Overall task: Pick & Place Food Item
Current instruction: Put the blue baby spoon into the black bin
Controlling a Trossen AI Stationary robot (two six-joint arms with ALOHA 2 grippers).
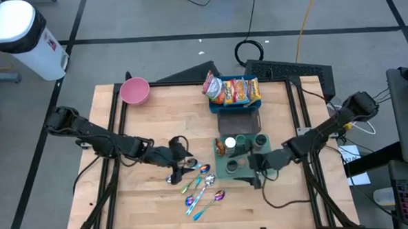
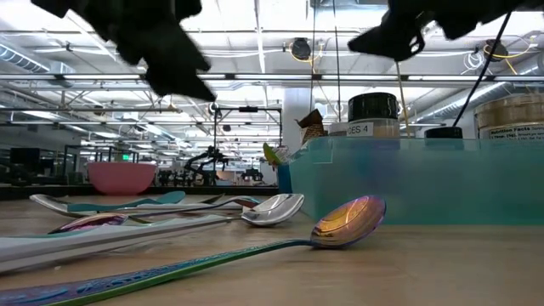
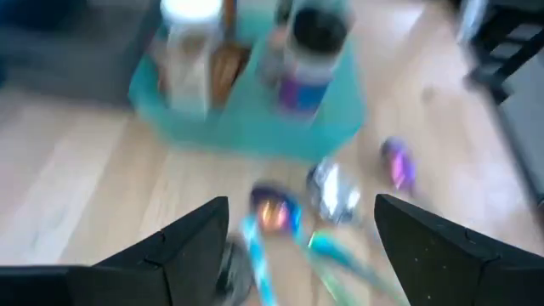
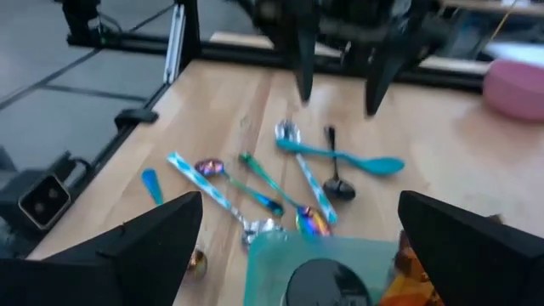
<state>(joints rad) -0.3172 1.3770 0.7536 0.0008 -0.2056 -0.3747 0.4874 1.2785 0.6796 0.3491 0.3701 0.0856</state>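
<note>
Two grippers stand open and empty. The right gripper (image 1: 253,162) hovers over the teal caddy (image 1: 222,170) of jars; the left gripper (image 1: 180,162) hangs above the spoons (image 1: 202,187). The snack packets (image 1: 232,90) sit in the dark bin (image 1: 237,112) at twelve o'clock from the right gripper, which looks nearer them.

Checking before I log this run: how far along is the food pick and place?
Done: snack packets sit in the far bin. In hand: nothing; the left tool is open over the spoons, the right tool open over the teal tray. Left: unclear.
</note>
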